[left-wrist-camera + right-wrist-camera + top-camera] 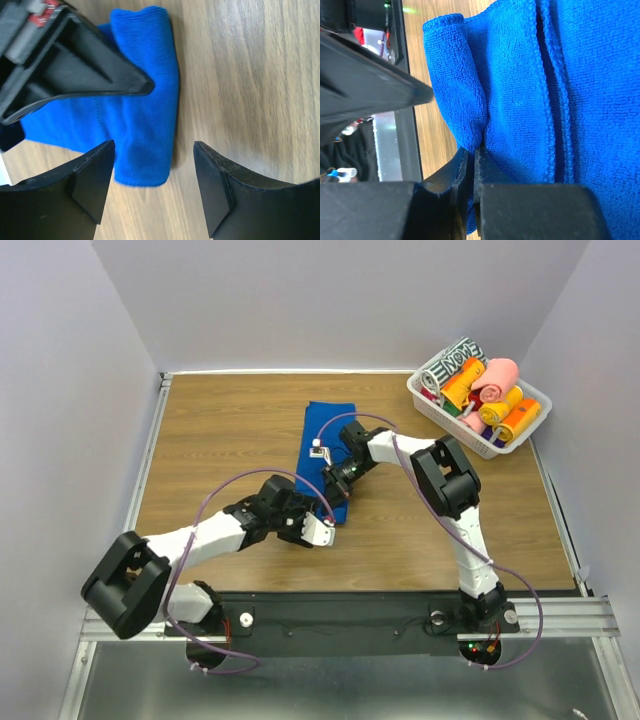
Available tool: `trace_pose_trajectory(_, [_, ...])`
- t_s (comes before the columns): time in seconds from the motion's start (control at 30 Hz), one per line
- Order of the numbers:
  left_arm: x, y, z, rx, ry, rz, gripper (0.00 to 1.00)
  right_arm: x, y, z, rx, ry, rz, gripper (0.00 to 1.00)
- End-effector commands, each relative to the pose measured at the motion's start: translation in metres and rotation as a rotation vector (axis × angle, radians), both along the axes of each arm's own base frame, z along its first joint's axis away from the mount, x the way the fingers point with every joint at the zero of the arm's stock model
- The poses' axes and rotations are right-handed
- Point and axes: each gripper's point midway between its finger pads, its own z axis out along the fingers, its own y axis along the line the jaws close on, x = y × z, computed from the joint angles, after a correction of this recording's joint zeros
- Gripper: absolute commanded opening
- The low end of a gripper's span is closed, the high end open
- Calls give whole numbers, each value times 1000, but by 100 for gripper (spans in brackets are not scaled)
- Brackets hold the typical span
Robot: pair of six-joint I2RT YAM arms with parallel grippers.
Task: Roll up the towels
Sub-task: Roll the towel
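Note:
The royal blue towel (pixel 325 430) lies on the wooden table as a long folded strip. Its near end is curled over. My right gripper (pixel 337 480) is shut on that curled near edge (pixel 470 100), with the cloth pinched between the fingertips (pixel 476 155). My left gripper (pixel 322 527) is open at the towel's near corner (pixel 145 150); the corner lies between its fingers (pixel 95 175) untouched. The right gripper's finger (pixel 85 70) shows above the cloth in the left wrist view. A salmon pink towel (pixel 497 377) lies rolled in the basket.
A white basket (pixel 432 405) at the back right holds orange and red rolls (pixel 463 383) and a black-and-white patterned roll (pixel 450 362). Grey walls close the table on three sides. A black rail (pixel 340 620) runs along the near edge.

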Motion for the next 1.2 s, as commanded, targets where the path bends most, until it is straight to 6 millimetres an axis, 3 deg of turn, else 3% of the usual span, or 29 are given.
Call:
trace_pose_trajectory(0.0, [13,-14,4,-13,-64,-36,74,12,-3,-11,-18,-13,-8,7])
trace_pose_trajectory(0.27, [25,-20,-12,12,-24,-5,68,12,-4,-21,-17,38,-8,8])
trace_pose_trajectory(0.37, [33,-20,-23,43,28,61,55,15,-4,-21,-17,38,-10,8])
trace_pose_trajectory(0.4, [34,-21,-30,76,74,69,46,16,-5,-20,-17,31,-11,8])
trace_pose_trajectory(0.47, [26,-19,-38,104,150,72,41,22,-6,-15,-20,14,-24,9])
trace_pose_trajectory(0.57, [5,-17,-45,120,254,49,30,45,-13,7,-20,-50,-72,20])
trace_pose_trajectory(0.67, [-10,-17,-46,127,356,45,26,77,-30,37,-17,-120,-160,35])
trace_pose_trajectory(0.7, [-17,-15,-47,146,409,55,24,94,-41,55,-1,-159,-203,44])
trace_pose_trajectory(0.77, [-31,-12,-49,152,494,71,23,114,-62,74,-4,-193,-276,58])
trace_pose_trajectory(0.9, [-44,-16,-46,151,628,87,23,135,-100,114,-4,-267,-389,71])
trace_pose_trajectory(0.97, [-51,-15,-52,155,711,95,23,135,-118,140,-1,-328,-433,86])
trace_pose_trajectory(1.03, [-54,-15,-52,163,775,107,23,133,-138,157,-13,-385,-469,91])
trace_pose_trajectory(1.07, [-53,-15,-53,166,800,117,23,124,-144,151,-38,-404,-460,96])
trace_pose_trajectory(1.1, [-53,-16,-57,177,858,127,24,117,-152,173,-60,-498,-473,100])
trace_pose_trajectory(1.17, [-53,-19,-57,160,931,132,24,96,-161,171,-84,-536,-458,100])
